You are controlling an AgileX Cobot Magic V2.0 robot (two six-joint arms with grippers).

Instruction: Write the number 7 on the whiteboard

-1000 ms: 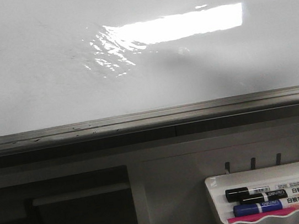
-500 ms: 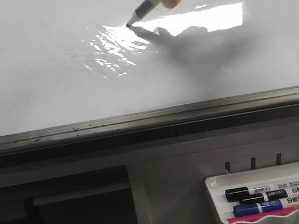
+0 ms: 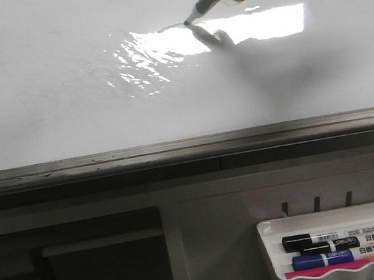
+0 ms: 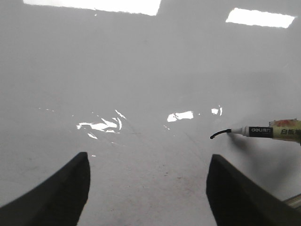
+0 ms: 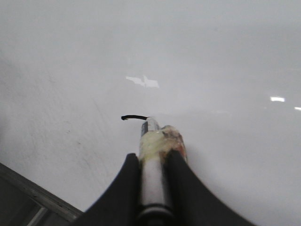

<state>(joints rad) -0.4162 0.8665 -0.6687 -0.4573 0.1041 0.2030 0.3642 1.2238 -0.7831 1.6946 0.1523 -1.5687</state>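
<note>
Right gripper [image 5: 153,162] clamps marker [image 3: 206,1], tip on whiteboard [image 3: 42,98]; short top stroke [image 5: 133,117] drawn. Left gripper [image 4: 146,188] wide, empty. Hold even pressure, finish bar, then slant down.
</note>
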